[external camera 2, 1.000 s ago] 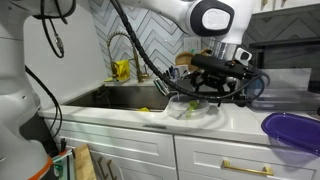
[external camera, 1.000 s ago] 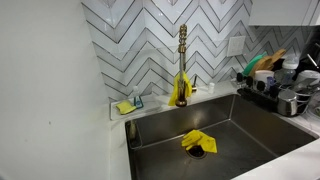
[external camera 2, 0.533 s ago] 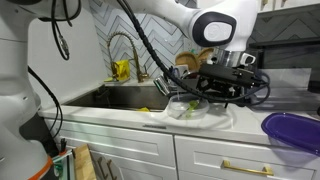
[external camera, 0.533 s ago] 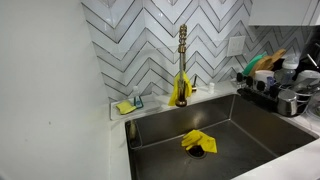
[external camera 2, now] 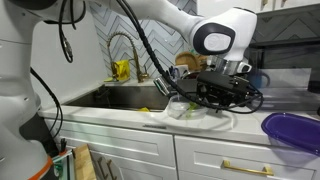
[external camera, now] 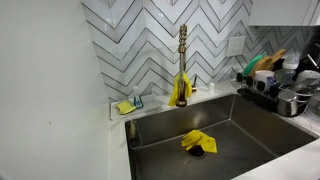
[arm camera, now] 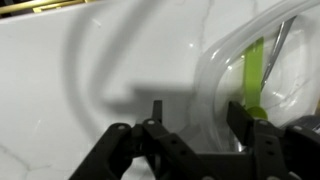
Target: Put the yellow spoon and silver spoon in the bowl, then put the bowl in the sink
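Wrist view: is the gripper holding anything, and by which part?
No, nothing. The gripper straddles the rim of the glass bowl, one finger inside and one outside, but the jaws look clear of the blurred glass.

Bowl [external camera 2: 186, 108]: small, round, clear glass, upright on white bench [external camera 2: 150, 116], just beside sink [external camera: 255, 125]
Yellow spoon [arm camera: 255, 72]: inside bowl, handle leaning against glass wall
Silver spoon: inside bowl, seen through glass
Sink: large rectangular brushed-steel basin sunk in bench
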`<state>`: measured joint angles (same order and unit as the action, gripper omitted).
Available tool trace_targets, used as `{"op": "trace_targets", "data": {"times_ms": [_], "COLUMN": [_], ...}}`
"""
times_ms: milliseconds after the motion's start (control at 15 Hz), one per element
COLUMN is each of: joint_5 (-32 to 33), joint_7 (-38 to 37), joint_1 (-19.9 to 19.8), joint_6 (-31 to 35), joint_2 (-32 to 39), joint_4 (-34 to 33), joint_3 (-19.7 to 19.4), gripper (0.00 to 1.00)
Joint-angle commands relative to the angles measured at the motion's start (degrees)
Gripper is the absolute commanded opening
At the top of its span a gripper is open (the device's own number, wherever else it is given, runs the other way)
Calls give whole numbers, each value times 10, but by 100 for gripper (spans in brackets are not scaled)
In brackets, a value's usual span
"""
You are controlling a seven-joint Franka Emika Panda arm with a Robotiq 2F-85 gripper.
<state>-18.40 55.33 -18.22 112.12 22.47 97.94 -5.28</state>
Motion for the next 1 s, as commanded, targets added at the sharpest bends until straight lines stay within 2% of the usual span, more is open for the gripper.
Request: {"op": "trace_targets", "data": {"times_ms": [0,267,333,933], "joint_5": [-5,-3,-1,28], "joint_7": [5,7,1,-2], "joint_1": [-6,-7,-6,-4], "joint_6": [-12,-29,-35,-56], "joint_2": [4,-7,-8,-49], "joint_4": [2,7,7,26], "joint_3": [5,5,2,-14], "gripper": [38,6,1,2]}}
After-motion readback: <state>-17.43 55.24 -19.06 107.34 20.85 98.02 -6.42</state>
